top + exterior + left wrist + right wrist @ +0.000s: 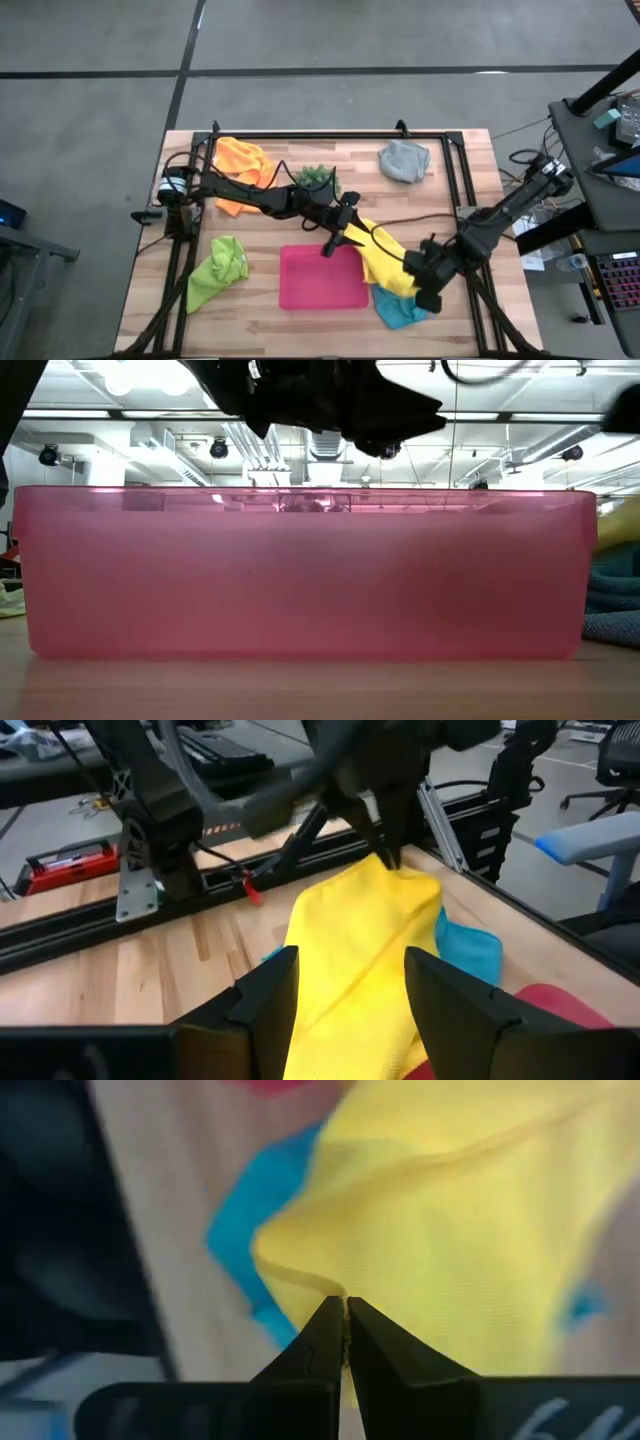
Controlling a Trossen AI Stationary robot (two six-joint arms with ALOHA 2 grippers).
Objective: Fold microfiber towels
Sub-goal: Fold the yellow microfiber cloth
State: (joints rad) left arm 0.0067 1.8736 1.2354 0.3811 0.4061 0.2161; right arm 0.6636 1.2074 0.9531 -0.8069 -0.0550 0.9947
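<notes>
The yellow towel (383, 262) lies at the pink tray's (322, 290) right edge, partly over the light blue towel (400, 308). My right gripper (412, 264) is shut on the yellow towel. My left gripper (331, 245) is open above the tray's far edge; in the left wrist view its fingers (350, 990) stand on either side of the yellow towel's near end (350, 1010). The lime green towel (218, 270), the orange towel (240, 160) and the grey towel (403, 160) lie crumpled on the table. My right gripper pinches a raised ridge of the yellow towel (343, 1292) between its two shut fingertips, at the end farthest from my left gripper (385, 868). That end is lifted; the cloth slopes down from it, with its lower part on the blue towel and the table. My left gripper: I cannot tell whether its open fingers touch the towel.
A small spiky green plant (318, 178) stands behind my left arm. A black frame (330, 133) runs along the table's far edge and sides. In the low view the pink tray's wall (300, 575) fills the picture.
</notes>
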